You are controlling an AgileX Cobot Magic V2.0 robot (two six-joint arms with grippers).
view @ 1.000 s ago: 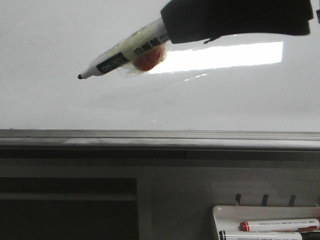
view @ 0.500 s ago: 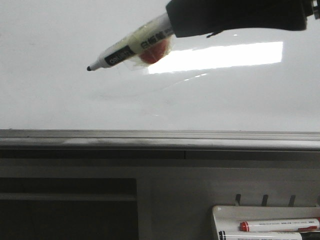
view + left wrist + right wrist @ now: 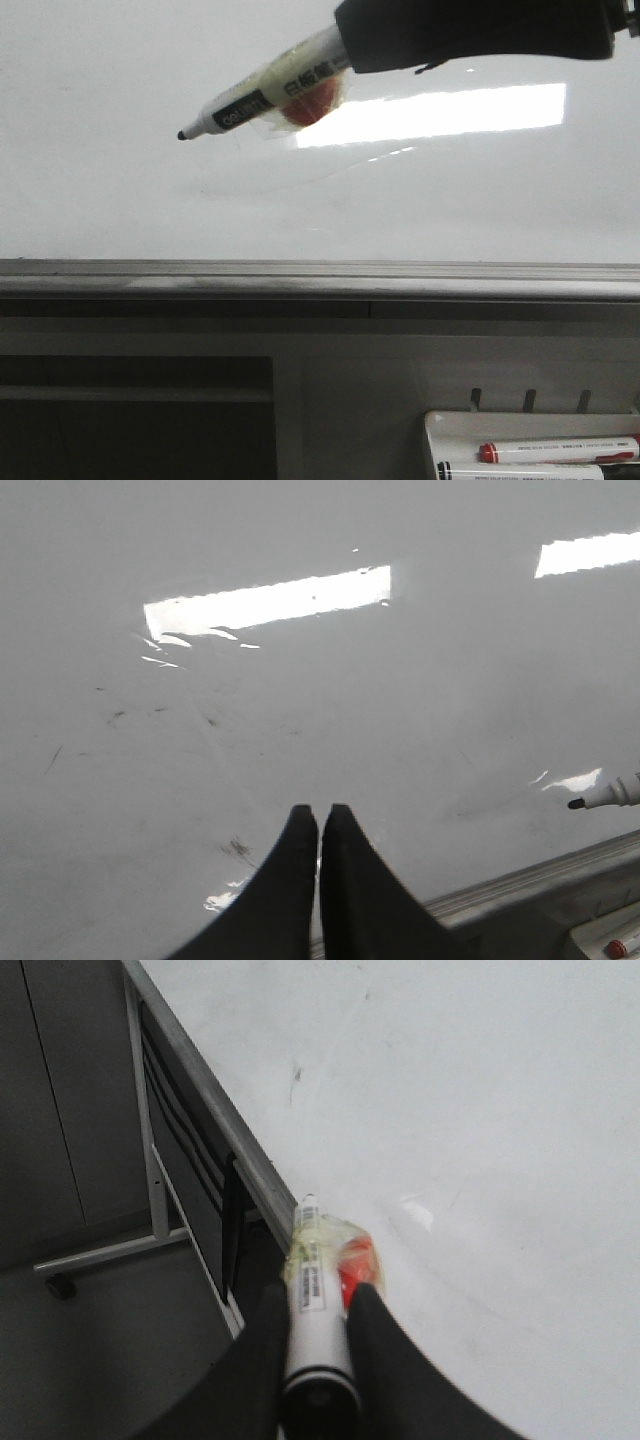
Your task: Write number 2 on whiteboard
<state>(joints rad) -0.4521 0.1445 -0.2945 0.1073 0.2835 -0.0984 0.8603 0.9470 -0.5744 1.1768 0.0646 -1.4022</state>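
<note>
The whiteboard (image 3: 120, 200) fills the upper front view, glossy white with a bright glare band, its grey edge rail (image 3: 300, 278) below. No number 2 shows on it; only faint old smudges. My right gripper (image 3: 350, 45) is shut on a white marker (image 3: 265, 95) with a black label, tape and a red piece on it; its black tip (image 3: 183, 135) points left, near the board. The marker also shows in the right wrist view (image 3: 315, 1290) between my fingers. My left gripper (image 3: 319, 812) is shut and empty over the board (image 3: 300, 710); the marker tip (image 3: 600, 797) shows at that view's edge.
A small white marker tray (image 3: 535, 445) hangs below the rail at lower right, holding spare markers, one with a red band (image 3: 560, 450). A dark recess (image 3: 135, 420) lies below the rail at lower left. A wheeled stand leg (image 3: 110, 1250) shows in the right wrist view.
The marker tip has moved a little right and up along the board over the last second. Most of that motion came first; since half a second ago it has barely shifted. No new stroke shows.
</note>
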